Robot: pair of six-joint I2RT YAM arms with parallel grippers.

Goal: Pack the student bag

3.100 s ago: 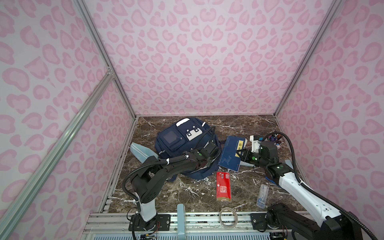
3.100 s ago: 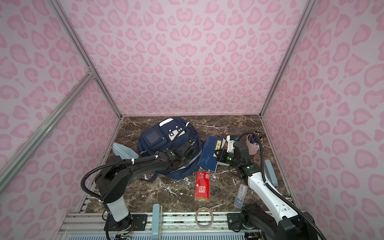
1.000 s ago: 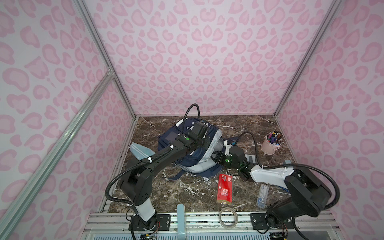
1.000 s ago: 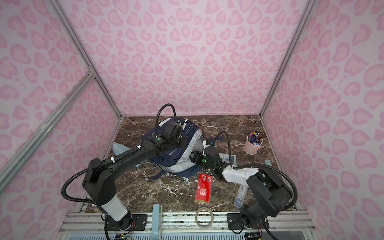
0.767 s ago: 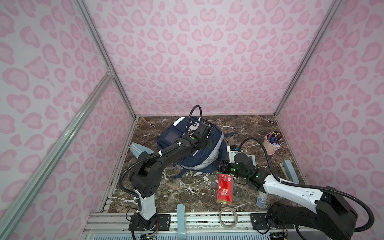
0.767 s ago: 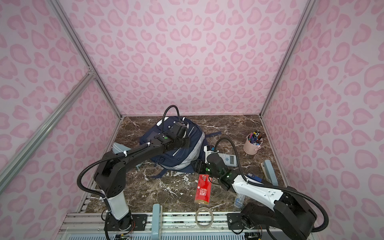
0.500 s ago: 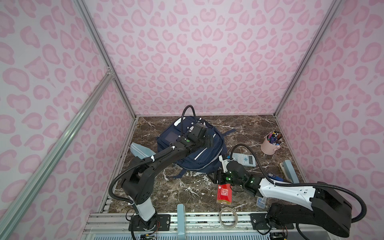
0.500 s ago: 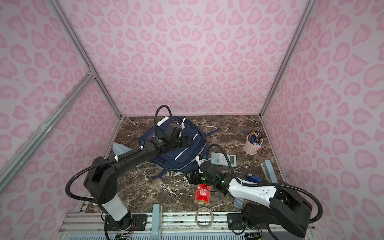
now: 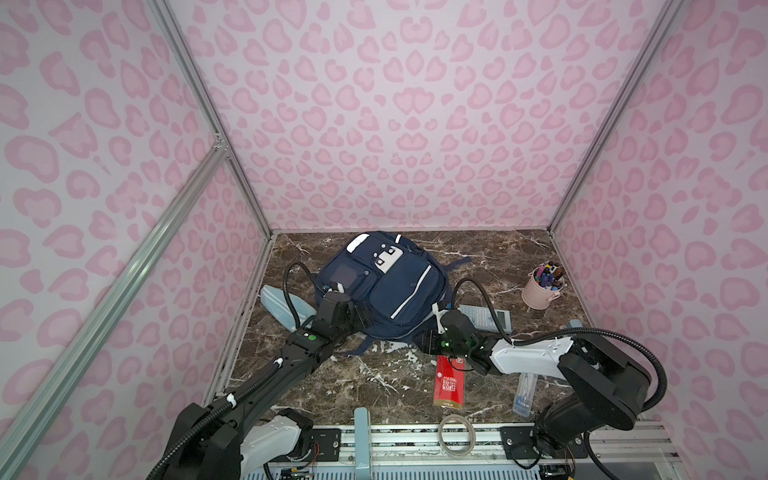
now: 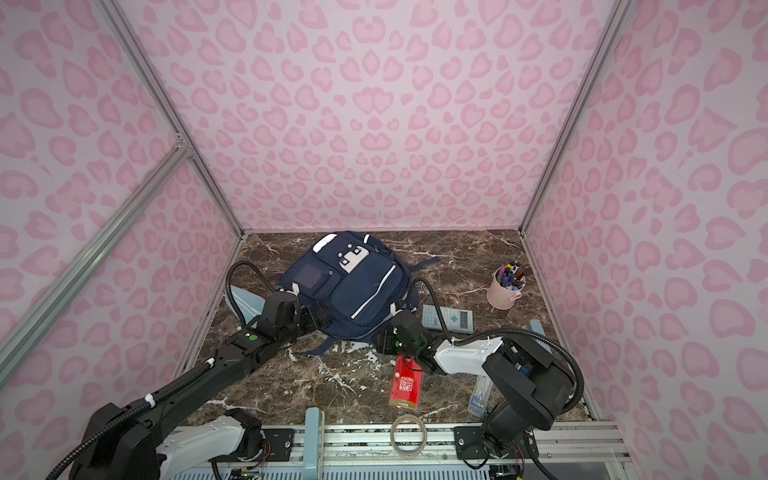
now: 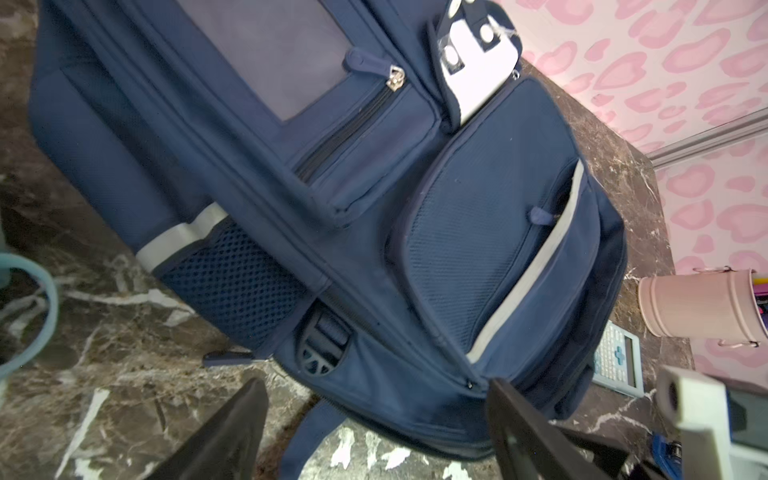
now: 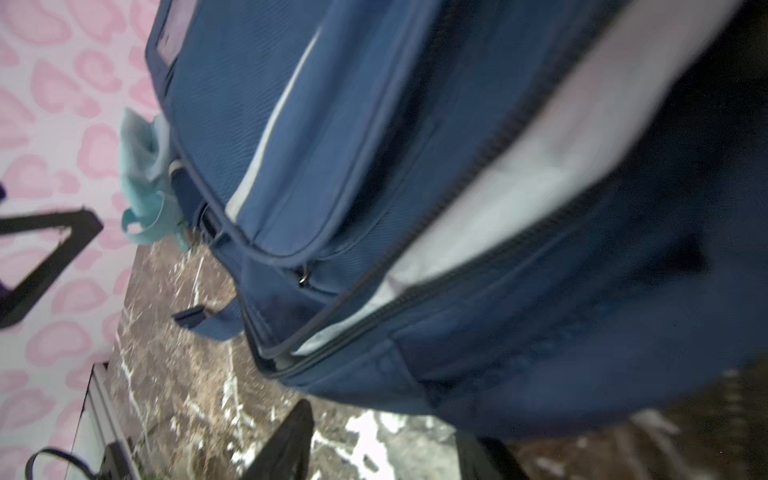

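- The bag (image 9: 399,291) lies flat and front up at the back middle of the table (image 9: 374,386). Its bottom edge faces the arms, so both can work on the same end.
- The left gripper (image 11: 374,399) sits at the bag's lower corner on its own side. Its jaws are spread wide with nothing between them, so it looks set to take hold of the fabric there.
- The right gripper (image 12: 382,424) is low at the opposite lower corner. Its jaws are partly apart and empty, though that view is blurred.
- In the right wrist view a pale lining (image 12: 519,174) shows between the zip rows, so the main compartment seems unzipped, probably as the way in for loading.
- The red box (image 9: 449,380), calculator (image 9: 486,319) and pen cup (image 9: 540,289) lie unpacked on the right arm's side. The pouch (image 9: 284,307) lies just beside the bag on the left arm's side. Packing looks unfinished.
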